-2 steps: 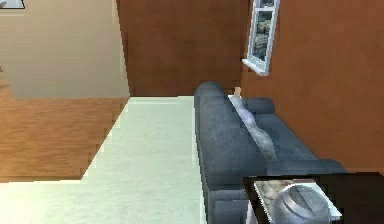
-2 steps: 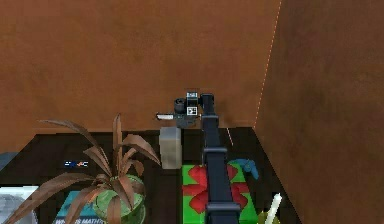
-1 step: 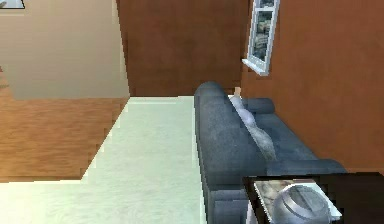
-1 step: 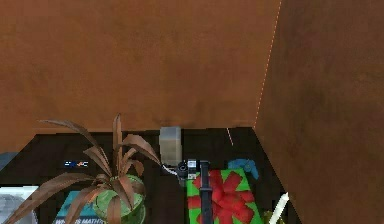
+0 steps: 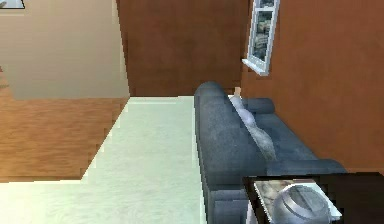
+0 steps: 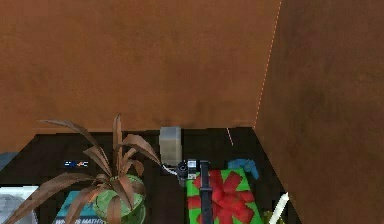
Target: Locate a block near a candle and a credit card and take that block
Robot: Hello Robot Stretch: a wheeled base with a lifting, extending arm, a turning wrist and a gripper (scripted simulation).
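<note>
Where the dark arm [image 6: 203,200] comes up from the arm side view's bottom edge, the gripper [image 6: 186,168] lies at its far end above a dark bench [image 6: 55,142]. Things stand on the bench right behind it, so I cannot tell whether it holds anything. A flat green and red block [image 6: 232,198] lies at the gripper's 4 o'clock, with the arm crossing its left part. At the gripper's 11 o'clock a pale grey stub [image 6: 171,143] stands upright near the brown wall [image 6: 150,60]. A small blue thing [image 6: 241,167] lies at 3 o'clock, just beyond the block's far edge. At 8 o'clock a potted plant [image 6: 112,180] spreads long brown leaves, and a small dark flat thing [image 6: 76,163], too small to name, lies at its 10 o'clock.

At the forward view's centre a blue sofa [image 5: 235,140] with pale cushions runs toward 12 o'clock beside a pale rug [image 5: 150,150]. A window [image 5: 262,35] hangs at 1 o'clock. At 5 o'clock a grey rounded thing [image 5: 300,203] sits on the bench.
</note>
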